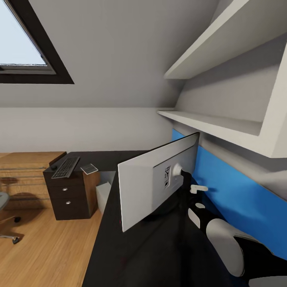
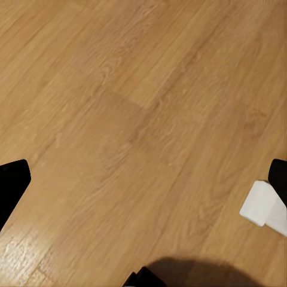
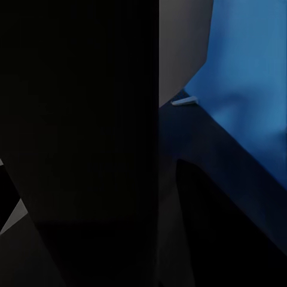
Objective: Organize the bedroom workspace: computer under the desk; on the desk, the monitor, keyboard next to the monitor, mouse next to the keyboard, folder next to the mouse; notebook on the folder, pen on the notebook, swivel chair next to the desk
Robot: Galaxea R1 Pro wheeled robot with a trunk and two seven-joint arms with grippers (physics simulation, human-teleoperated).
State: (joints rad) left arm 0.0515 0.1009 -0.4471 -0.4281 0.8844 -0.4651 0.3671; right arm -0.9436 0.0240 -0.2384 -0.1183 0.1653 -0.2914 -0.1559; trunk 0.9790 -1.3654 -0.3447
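The monitor stands on the black desk with its light-grey back toward me. My right gripper reaches in at its slim stand, and its fingers look closed around that dark stand. The white pen lies on the desk by the blue back panel. On the far drawer unit rest the keyboard, the mouse and the notebook. The grey computer sits under the desk. The swivel chair shows at the left edge. My left gripper hangs open over the floor.
White wall shelves overhang the desk on the right. A light wooden chest stands behind the drawer unit, under a slanted window. Open wooden floor lies left of the desk.
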